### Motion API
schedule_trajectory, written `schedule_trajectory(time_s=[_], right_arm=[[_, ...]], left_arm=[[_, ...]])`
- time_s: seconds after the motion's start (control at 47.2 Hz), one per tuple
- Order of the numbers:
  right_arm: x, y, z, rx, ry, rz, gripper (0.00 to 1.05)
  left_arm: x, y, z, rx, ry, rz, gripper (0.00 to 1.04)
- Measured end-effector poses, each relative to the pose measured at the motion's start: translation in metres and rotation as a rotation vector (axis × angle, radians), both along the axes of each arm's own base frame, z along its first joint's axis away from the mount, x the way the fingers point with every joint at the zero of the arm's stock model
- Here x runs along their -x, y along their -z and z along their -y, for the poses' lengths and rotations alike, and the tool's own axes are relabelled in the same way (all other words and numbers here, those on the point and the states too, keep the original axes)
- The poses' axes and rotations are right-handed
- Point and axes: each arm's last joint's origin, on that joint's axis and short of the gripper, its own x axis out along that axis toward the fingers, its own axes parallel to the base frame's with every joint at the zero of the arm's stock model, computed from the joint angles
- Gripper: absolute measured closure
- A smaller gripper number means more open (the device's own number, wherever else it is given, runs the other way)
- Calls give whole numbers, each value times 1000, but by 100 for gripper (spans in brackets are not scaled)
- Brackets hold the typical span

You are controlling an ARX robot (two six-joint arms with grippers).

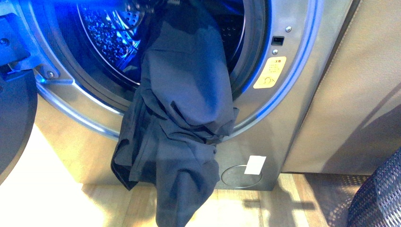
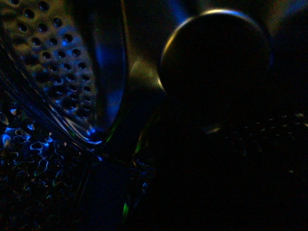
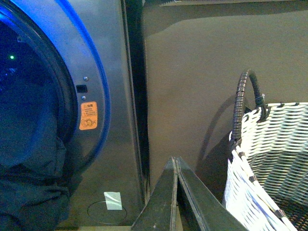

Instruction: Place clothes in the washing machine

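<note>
The dark navy clothes [image 1: 187, 109] hang out of the washing machine's [image 1: 288, 118] round opening, draped over the gasket down to the floor; the upper end lies inside the drum [image 1: 106, 28]. They also show in the right wrist view [image 3: 29, 192]. The left wrist view is very dark: it shows only the perforated drum wall [image 2: 53, 72] and a drum paddle, and the left gripper itself does not show; it is shut on the clothes inside the drum. My right gripper [image 3: 175, 161] is shut and empty, held off to the right of the machine [image 3: 115, 120].
The open machine door [image 1: 14, 123] stands at the left. A beige-grey panel [image 1: 350, 94] is right of the machine. A white woven basket [image 3: 269, 168] with a dark handle stands beside my right gripper; its dark edge shows in the front view [image 1: 378, 198]. Wooden floor lies below.
</note>
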Motion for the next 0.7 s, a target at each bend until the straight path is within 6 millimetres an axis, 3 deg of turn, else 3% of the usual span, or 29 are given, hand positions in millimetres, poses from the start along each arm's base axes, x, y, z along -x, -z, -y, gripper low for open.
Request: schedule_trajectory(time_s=[0.36,0.698], right_arm=[[0,0,0,0,0,0,102],[0,0,0,0,0,0,102]], left_arm=[[3,-20,-3,-5,-30,40,100],[-2,2,-11,-38,-101,-5,100]])
